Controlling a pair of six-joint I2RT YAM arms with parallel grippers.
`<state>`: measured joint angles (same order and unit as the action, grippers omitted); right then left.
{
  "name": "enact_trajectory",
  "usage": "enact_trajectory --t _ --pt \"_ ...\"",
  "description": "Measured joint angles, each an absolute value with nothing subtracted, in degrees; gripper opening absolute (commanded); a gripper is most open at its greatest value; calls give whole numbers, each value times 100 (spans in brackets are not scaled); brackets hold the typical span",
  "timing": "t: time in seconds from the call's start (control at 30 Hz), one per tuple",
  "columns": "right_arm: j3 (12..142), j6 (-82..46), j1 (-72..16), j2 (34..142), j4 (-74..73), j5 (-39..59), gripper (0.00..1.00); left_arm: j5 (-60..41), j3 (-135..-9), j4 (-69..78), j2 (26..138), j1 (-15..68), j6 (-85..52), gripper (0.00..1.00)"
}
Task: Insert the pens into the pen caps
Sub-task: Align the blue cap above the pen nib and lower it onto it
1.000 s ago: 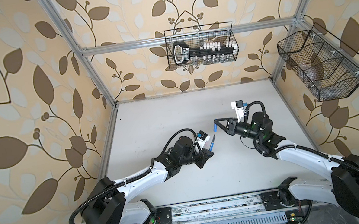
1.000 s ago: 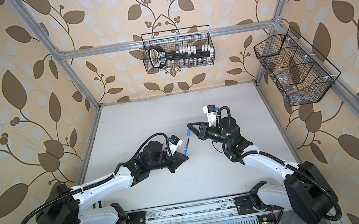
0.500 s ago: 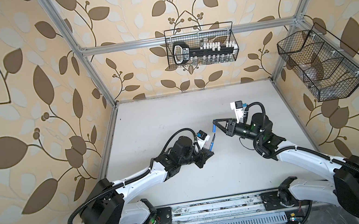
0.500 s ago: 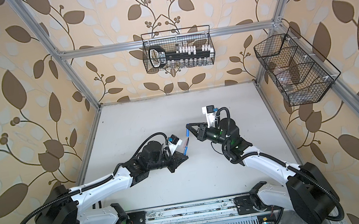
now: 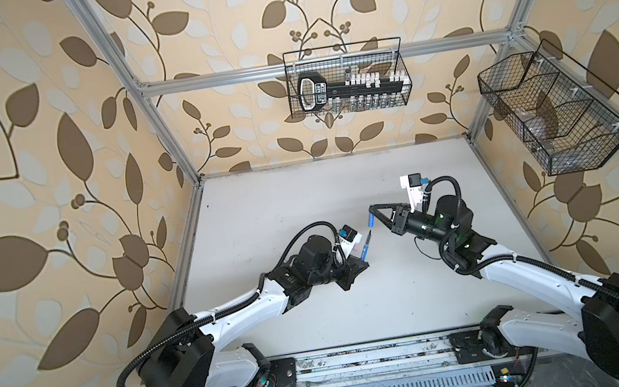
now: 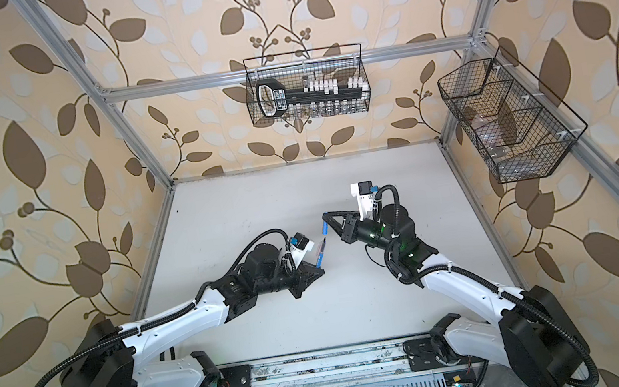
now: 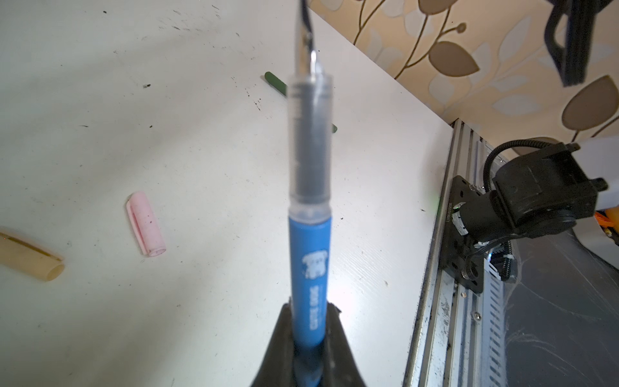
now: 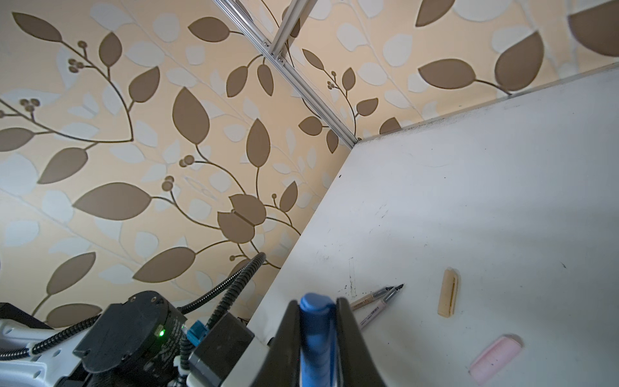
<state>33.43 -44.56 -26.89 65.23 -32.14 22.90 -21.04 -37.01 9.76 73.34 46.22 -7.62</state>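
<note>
White worktop [image 5: 294, 213] carries the leftovers, and both arms meet in the air over its middle. Left end effector [image 7: 310, 313] is clamped on the rear of the blue pen [image 7: 310, 268], so the clear grip section and dark tip stick out free for entry. Right end effector [image 8: 317, 301] is clamped crosswise on the blue cap [image 8: 316, 321] with the rounded closed end up. The mouth is hidden but likely faces the pen. In both top views the pen tip points at the cap, near but not in. With 1 part per arm, the axes can be lined up off the surface. Tan pen [image 8: 365, 299] and pink pen [image 8: 375, 311] lie side by side. Green pen [image 7: 275, 81] is partly hidden behind the blue 1. Tan cap [image 8: 449, 293] and pink cap [image 8: 495, 360] lie apart, all likely waiting their turn. Green cap not seen. Versus 1 s ago: same grips, arms barely shifted, tip-to-cap gap about the same.
</note>
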Motion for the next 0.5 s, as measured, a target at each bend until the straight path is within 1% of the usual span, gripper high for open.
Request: enact_trajectory --t 0.5 --pt "3317 -4456 -2689 6576 -3227 2283 16 -2104 -3701 1011 7275 4622 -762 0"
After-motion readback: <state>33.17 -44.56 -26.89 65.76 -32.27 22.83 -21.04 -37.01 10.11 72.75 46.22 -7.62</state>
